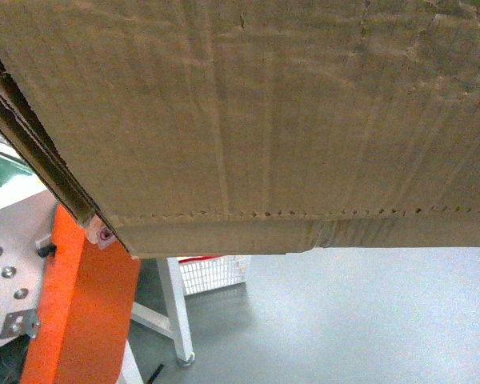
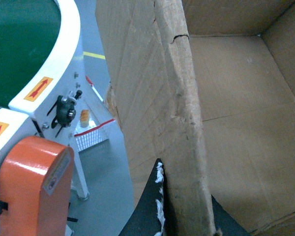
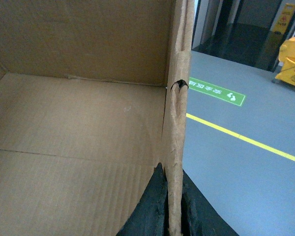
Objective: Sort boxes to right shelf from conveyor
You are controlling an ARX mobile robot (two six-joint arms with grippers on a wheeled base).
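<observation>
The cardboard box is up in the air, held between both arms and so close to the head camera that its brown side fills most of the view. Only from there can you see the perforated line running along near its base. Below it is grey floor, a white frame leg, a bit of white mesh basket, and at the left an orange housing beside a white plate with bolts.

The left wrist view looks down the box's left wall from above. The left claw is clamped onto that ragged top edge, one dark finger outside and the other inside the box, the wall pinched between them. This view best shows the conveyor: green belt, white rim with red arrow labels, off to the left of the box and not touching it. The orange housing sits just under the rim.

The right wrist view shows the opposite wall, with a small tear partway along its edge. The right claw grips it the same way, dark fingers pressed to either face. The box's bare interior spreads to the left. To the right lies open floor with a yellow line, a green floor marking, and a yellow mop bucket far off.
</observation>
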